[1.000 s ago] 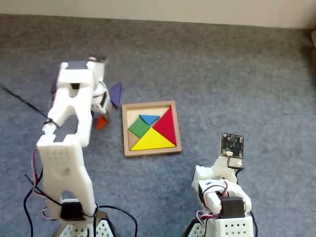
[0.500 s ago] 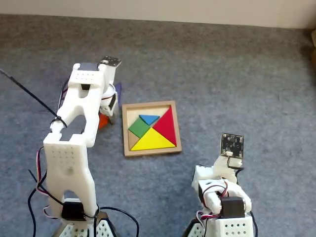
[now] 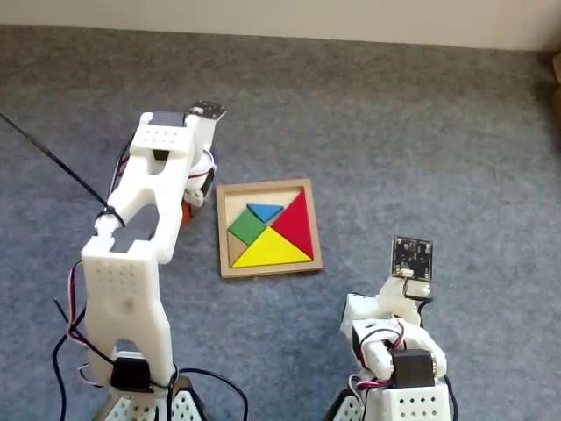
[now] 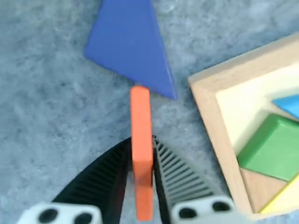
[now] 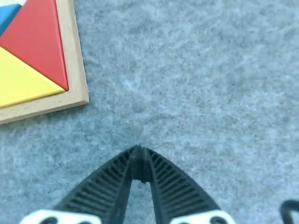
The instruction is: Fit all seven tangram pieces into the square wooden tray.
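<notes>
Tray [image 3: 267, 267] holds five pieces [image 3: 272, 250]; left end effector [image 4: 141, 142] clamps orange piece [image 4: 140, 107]; right end effector [image 5: 139, 156] closed, empty.

You've got one wooden tray [image 3: 267, 185] with five pieces in it: red [image 3: 296, 224], yellow [image 3: 267, 252], green [image 3: 246, 226], light blue [image 3: 264, 211], tan. Two more are outside it, orange [image 4: 140, 154] and dark blue [image 4: 128, 42].

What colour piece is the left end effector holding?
An orange piece, clearest in the left wrist view.
</notes>
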Tool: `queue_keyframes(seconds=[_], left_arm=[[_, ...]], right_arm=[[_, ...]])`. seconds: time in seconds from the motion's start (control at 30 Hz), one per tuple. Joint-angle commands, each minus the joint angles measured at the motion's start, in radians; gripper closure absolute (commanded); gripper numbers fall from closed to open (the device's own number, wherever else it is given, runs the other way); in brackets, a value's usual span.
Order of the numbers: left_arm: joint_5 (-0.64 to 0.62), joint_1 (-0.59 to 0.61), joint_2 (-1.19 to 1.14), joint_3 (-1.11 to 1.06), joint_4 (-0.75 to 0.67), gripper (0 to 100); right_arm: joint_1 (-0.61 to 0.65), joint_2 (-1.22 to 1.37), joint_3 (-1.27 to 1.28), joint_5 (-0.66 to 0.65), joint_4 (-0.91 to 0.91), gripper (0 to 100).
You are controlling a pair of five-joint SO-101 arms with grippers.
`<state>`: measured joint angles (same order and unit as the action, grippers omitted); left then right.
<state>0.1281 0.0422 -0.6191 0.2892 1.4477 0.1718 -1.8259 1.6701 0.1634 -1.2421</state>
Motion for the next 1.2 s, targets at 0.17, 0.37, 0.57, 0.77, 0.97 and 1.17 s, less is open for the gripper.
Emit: queue_keyframes(seconds=[0.17, 0.37, 0.57, 0.77, 0.97, 1.17], left_arm=[[0.058, -0.11, 0.252, -0.136, -0.08, 100], [0.224, -0.226, 0.318, -0.225, -0.209, 100], [0.46, -0.297, 0.318, -0.231, -0.318, 100], [0.554, -0.36, 0.317, -0.294, -0.477, 99], [0.552, -0.354, 0.317, -0.406, -0.647, 98], [0.442, -0.351, 0.328, -0.418, -0.658, 88]], right_arm=[[-0.012, -0.019, 0.12, 0.006, -0.01, 99.3], [-0.012, -0.019, 0.12, 0.006, -0.01, 99.3], [-0.012, -0.019, 0.12, 0.006, -0.01, 99.3], [-0.01, -0.019, 0.12, 0.006, -0.01, 99.3], [-0.01, -0.019, 0.12, 0.006, -0.01, 99.3], [-0.01, -0.019, 0.12, 0.006, -0.01, 99.3]])
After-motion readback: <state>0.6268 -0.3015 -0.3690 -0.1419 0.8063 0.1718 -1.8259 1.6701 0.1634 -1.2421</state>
